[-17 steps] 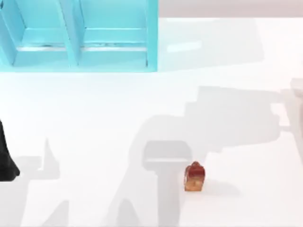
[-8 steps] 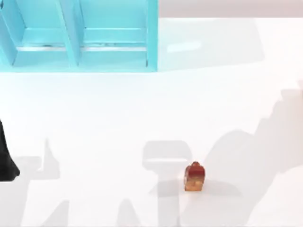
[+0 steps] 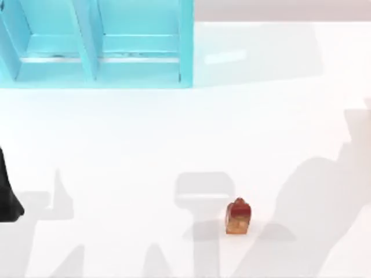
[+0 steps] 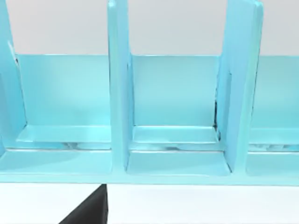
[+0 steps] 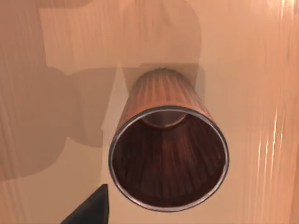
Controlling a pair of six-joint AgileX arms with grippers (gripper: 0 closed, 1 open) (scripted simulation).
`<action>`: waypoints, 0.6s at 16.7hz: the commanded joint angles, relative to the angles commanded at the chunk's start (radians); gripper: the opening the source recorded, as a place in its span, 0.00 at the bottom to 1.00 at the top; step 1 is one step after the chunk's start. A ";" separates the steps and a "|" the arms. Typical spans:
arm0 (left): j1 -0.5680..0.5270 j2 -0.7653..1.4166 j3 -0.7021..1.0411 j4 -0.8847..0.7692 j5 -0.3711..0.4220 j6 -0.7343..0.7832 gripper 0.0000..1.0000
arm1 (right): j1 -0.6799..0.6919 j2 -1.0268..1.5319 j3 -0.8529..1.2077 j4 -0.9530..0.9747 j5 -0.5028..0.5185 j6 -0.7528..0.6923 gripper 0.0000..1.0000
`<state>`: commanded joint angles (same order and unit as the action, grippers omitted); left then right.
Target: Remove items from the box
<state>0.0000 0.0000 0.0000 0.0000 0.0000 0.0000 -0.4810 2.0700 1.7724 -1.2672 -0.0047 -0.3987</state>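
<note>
Already the carton-shaped block (image 3: 238, 216) stands on the white table (image 3: 116, 150), well clear of the blue box (image 3: 95, 46); the cup (image 5: 168, 154) sits upright on a tan surface under the right wrist camera, seemingly the one in hand; next calls for a clean grasp or release; whether either gripper's jaws are open I cannot tell; left arm (image 3: 7, 197) parked at the table's left edge; nothing obstructs.

Setting: rendered sim tabletop, not a real room. Evidence: plain white table (image 3: 116, 145) w/ flat hard-edged shadows across lower half of frame; glossy turquoise box (image 3: 98, 46) w/ partitioned compartments at upper left; blank pale backdrop along top edge, no furnishings.
</note>
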 joint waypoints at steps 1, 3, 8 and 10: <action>0.000 0.000 0.000 0.000 0.000 0.000 1.00 | 0.001 0.004 -0.039 0.046 0.000 0.000 1.00; 0.000 0.000 0.000 0.000 0.000 0.000 1.00 | 0.004 0.012 -0.116 0.136 -0.001 0.002 1.00; 0.000 0.000 0.000 0.000 0.000 0.000 1.00 | 0.001 0.028 -0.195 0.223 0.000 0.001 1.00; 0.000 0.000 0.000 0.000 0.000 0.000 1.00 | 0.001 0.028 -0.195 0.223 0.000 0.001 1.00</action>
<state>0.0000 0.0000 0.0000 0.0000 0.0000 0.0000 -0.4800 2.0975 1.5773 -1.0442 -0.0045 -0.3975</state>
